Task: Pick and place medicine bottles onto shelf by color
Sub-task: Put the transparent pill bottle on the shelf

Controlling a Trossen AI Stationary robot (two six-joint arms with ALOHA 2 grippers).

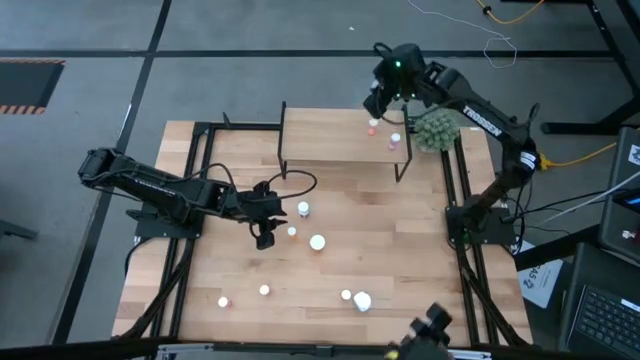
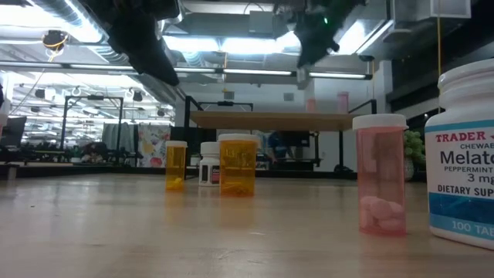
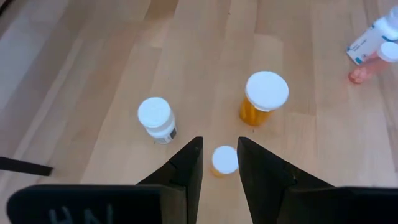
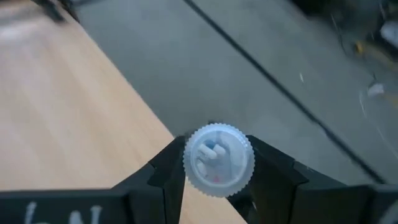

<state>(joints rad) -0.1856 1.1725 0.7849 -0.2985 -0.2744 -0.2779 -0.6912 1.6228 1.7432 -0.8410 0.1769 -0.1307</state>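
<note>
The right gripper [image 4: 217,163] is positioned above the far edge of the shelf [image 1: 330,140], its fingers closed against the ribbed white cap of a small bottle [image 4: 218,160]; the bottle body is hidden beneath the cap. Two pink bottles [image 1: 395,141] stand on the shelf close to this gripper. The left gripper [image 3: 220,163] hovers over the tabletop [image 1: 400,250] near its centre, with its fingers parted and a small orange bottle [image 3: 224,160] standing on the table well below them, untouched. Just beyond it stand a larger orange bottle [image 3: 263,98] and a white bottle [image 3: 155,119]. In the low view, a pink bottle [image 2: 380,173] and a large white labelled bottle [image 2: 466,150] stand at the near side of the table. Further bottles are scattered along the near edge.
</note>
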